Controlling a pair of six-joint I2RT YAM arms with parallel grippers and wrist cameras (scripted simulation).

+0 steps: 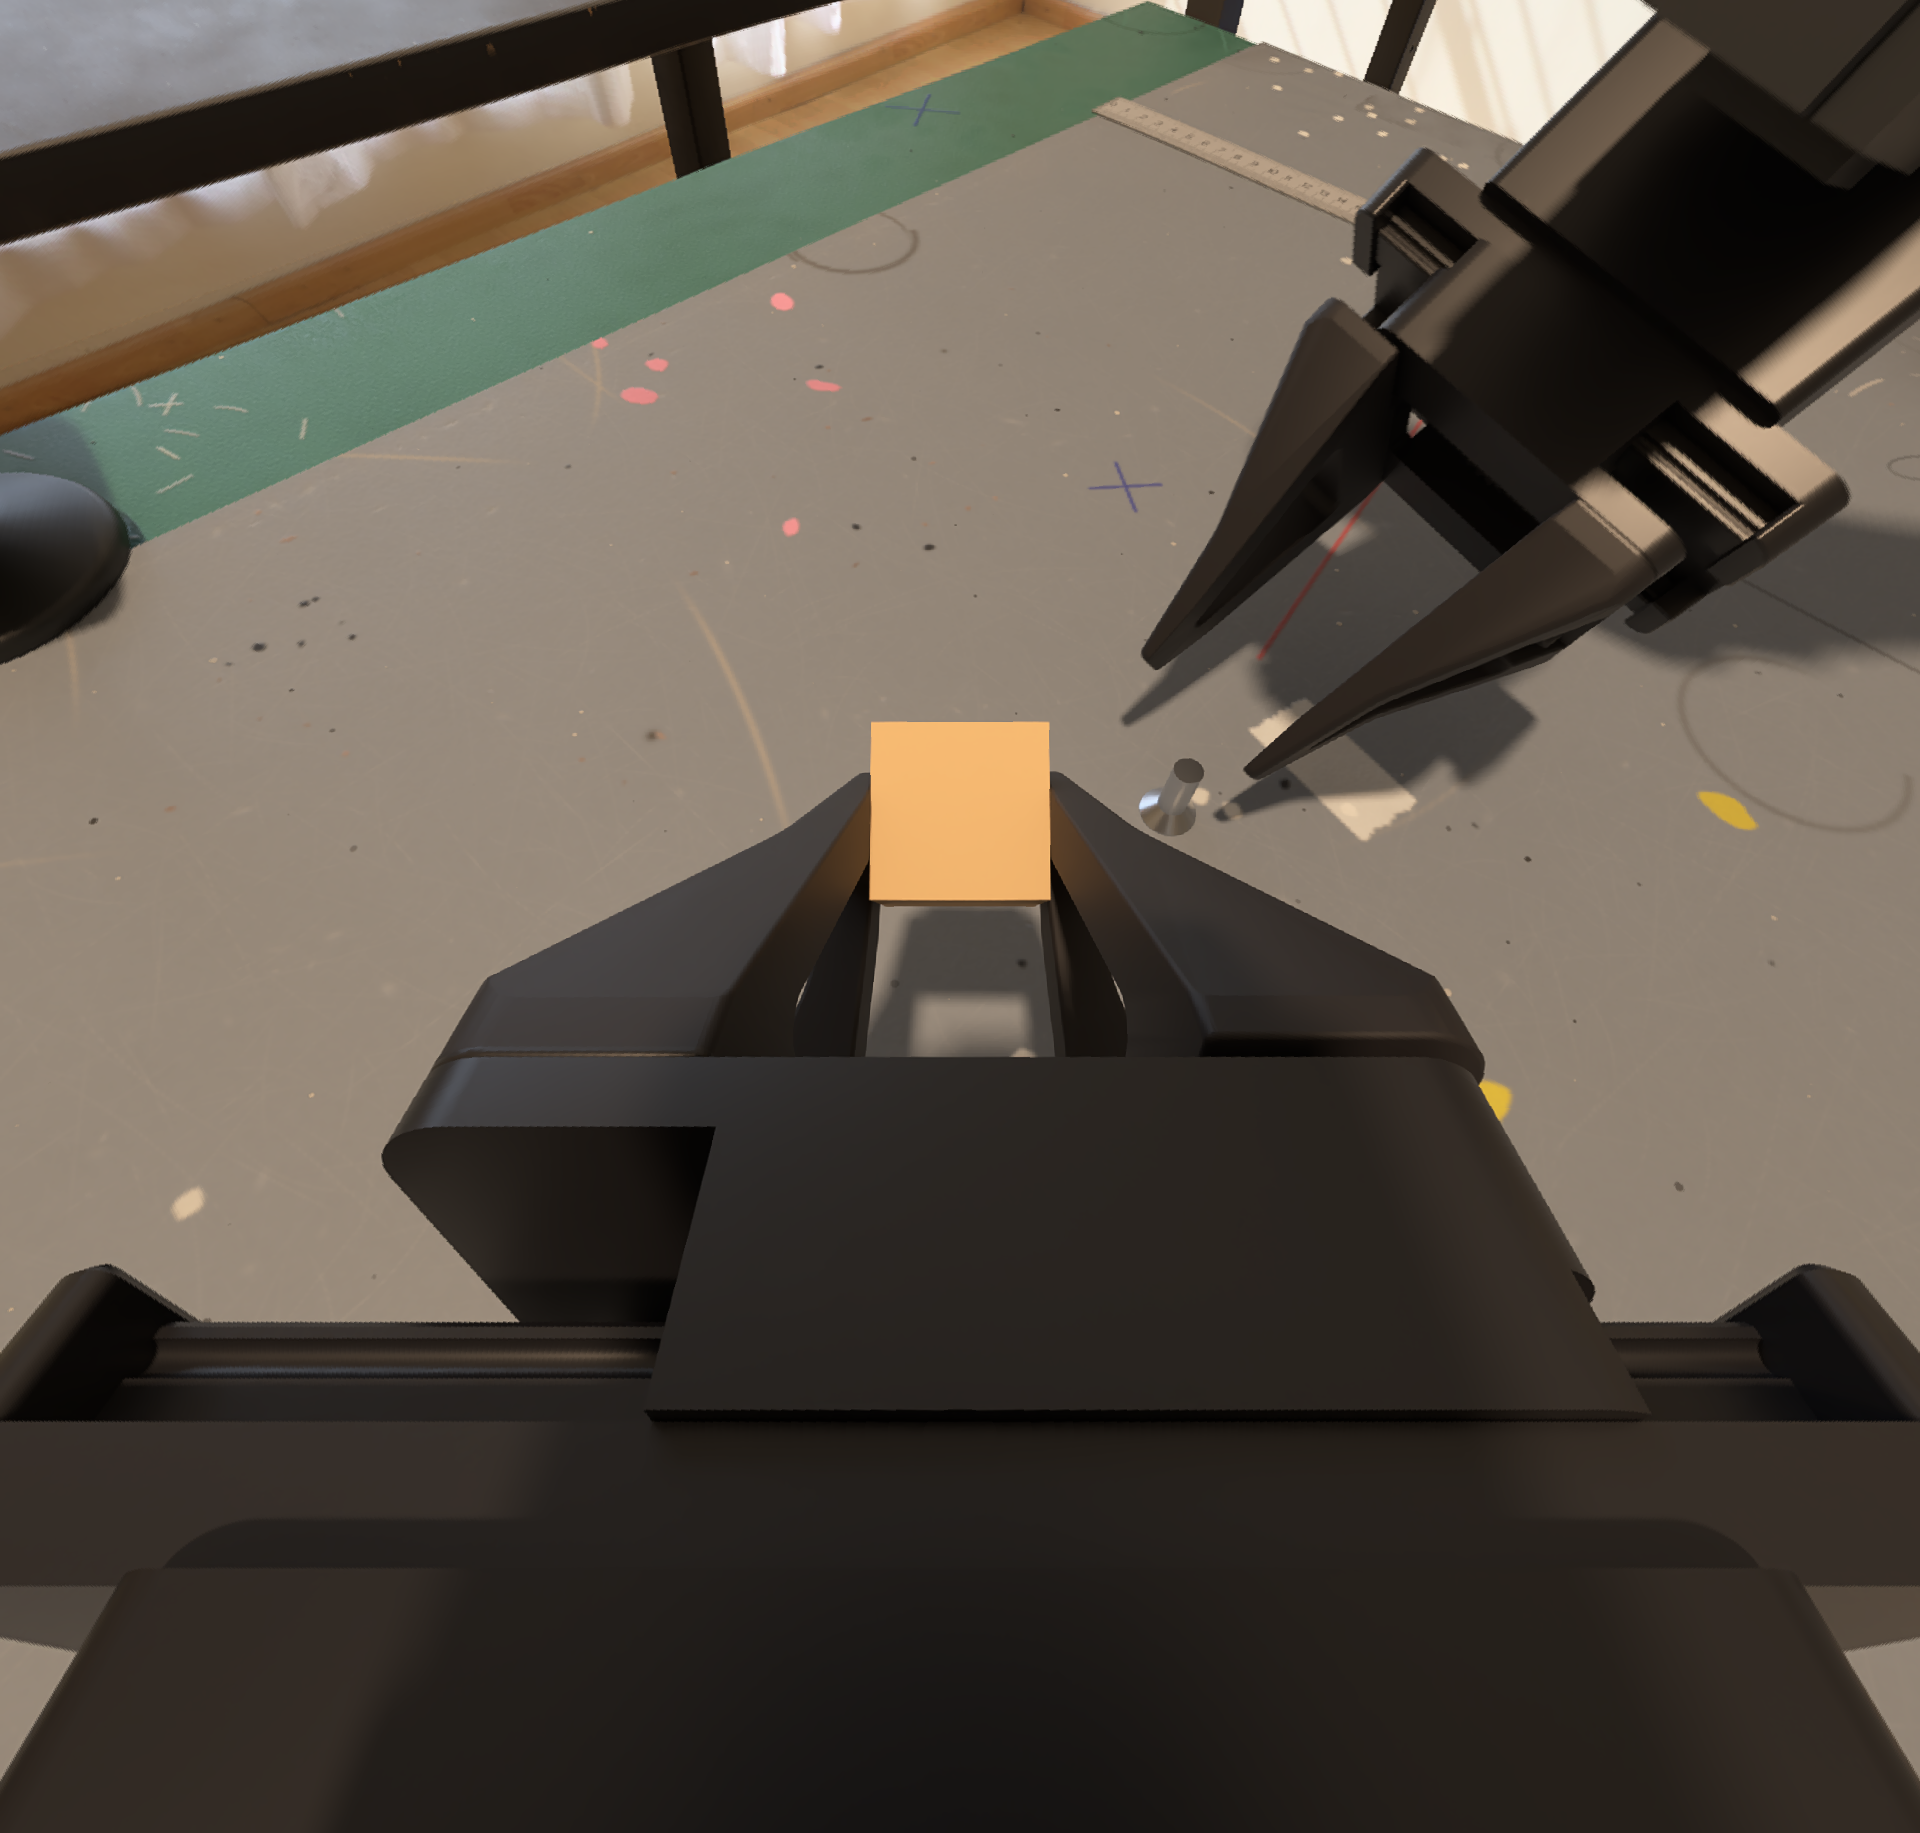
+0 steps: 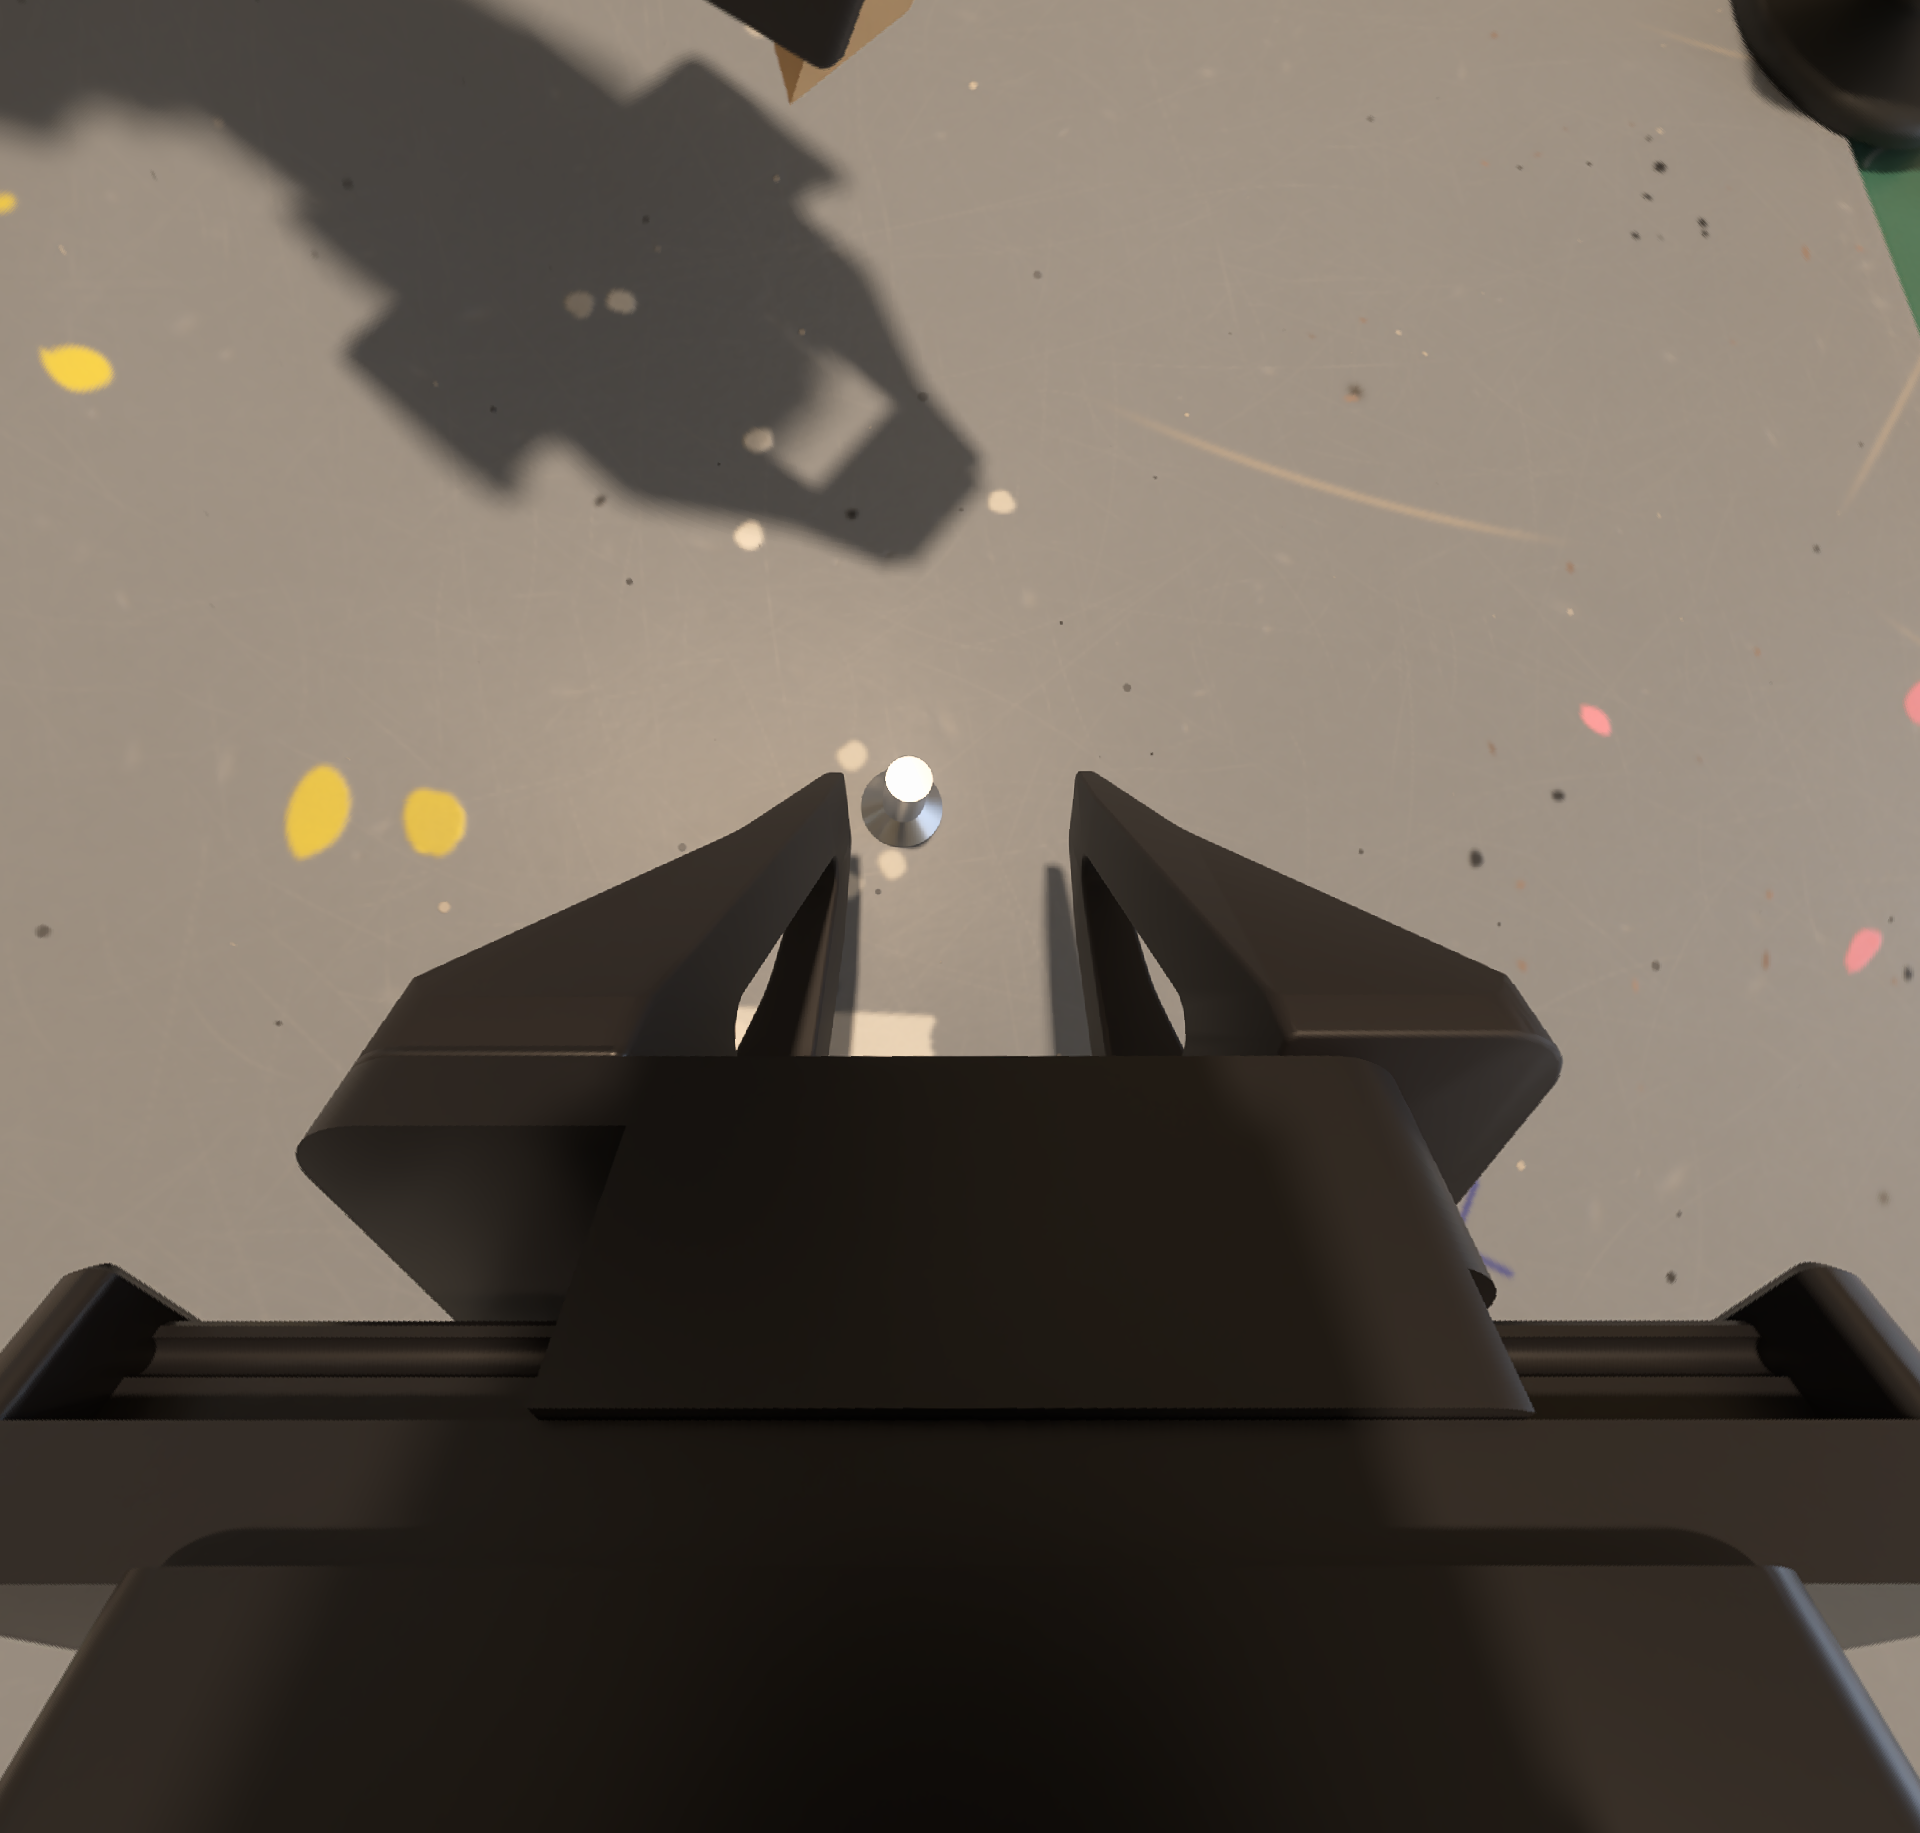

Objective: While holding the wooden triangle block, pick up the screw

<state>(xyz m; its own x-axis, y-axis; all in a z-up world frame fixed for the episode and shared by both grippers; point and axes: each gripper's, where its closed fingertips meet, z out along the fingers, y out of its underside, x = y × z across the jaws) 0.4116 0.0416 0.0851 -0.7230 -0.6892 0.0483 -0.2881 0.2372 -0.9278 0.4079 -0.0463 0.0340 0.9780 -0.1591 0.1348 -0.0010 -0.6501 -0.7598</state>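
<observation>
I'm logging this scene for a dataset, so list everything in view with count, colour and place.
wooden triangle block: 1, tan, clamped in the left tool, off the table.
screw: 1, silver, standing head-down on the table, between the right tool's fingers, nearer one.
ruler: 1, grey, far table edge.
table: 1, grey, paint-speckled, green strip along its far side.
round flared object: 1, black, on the table by the green strip.
left tool: 1, black, shut on the block.
right tool: 1, black, open around the screw.
</observation>
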